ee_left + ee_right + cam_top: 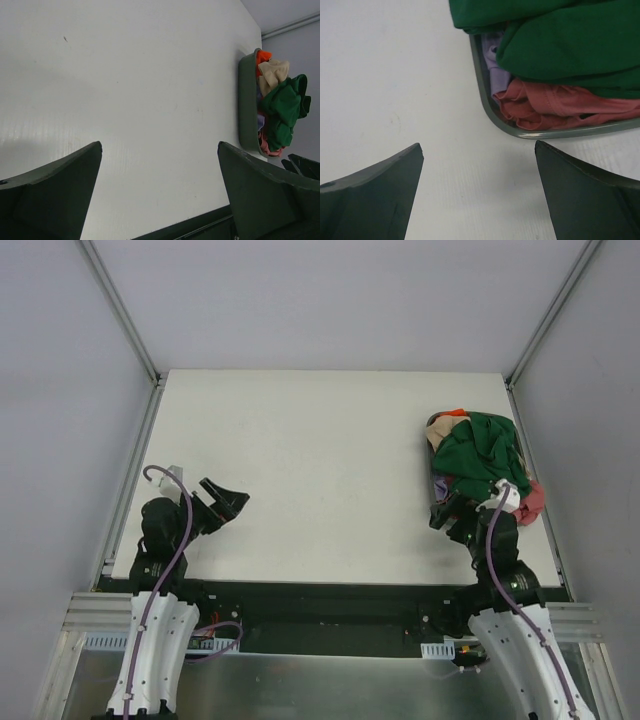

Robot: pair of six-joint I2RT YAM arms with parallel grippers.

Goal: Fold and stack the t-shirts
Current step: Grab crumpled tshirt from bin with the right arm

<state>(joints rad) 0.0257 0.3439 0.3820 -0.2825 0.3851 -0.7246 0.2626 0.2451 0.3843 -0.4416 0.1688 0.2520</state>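
The t-shirts lie crumpled in a grey-green basket (pixel 436 502) at the table's right side. A dark green shirt (pixel 482 452) tops the pile, with a beige one (pixel 441 429), an orange bit (pixel 456 413), a purple bit (pixel 439 486) and a pink-red shirt (pixel 534 502). The right wrist view shows the green shirt (pixel 565 45), the purple cloth (pixel 500 77) and the pink-red shirt (pixel 555 105) over the basket rim (pixel 520 131). My right gripper (pixel 479 150) is open just in front of the basket. At the left, far from the pile, my left gripper (pixel 228 502) is open and holds nothing.
The white table (pixel 320 460) spreads between the two arms. Metal frame posts (pixel 120 310) rise at the back corners, with grey walls behind. The basket (pixel 246 105) with its cloth appears far off in the left wrist view.
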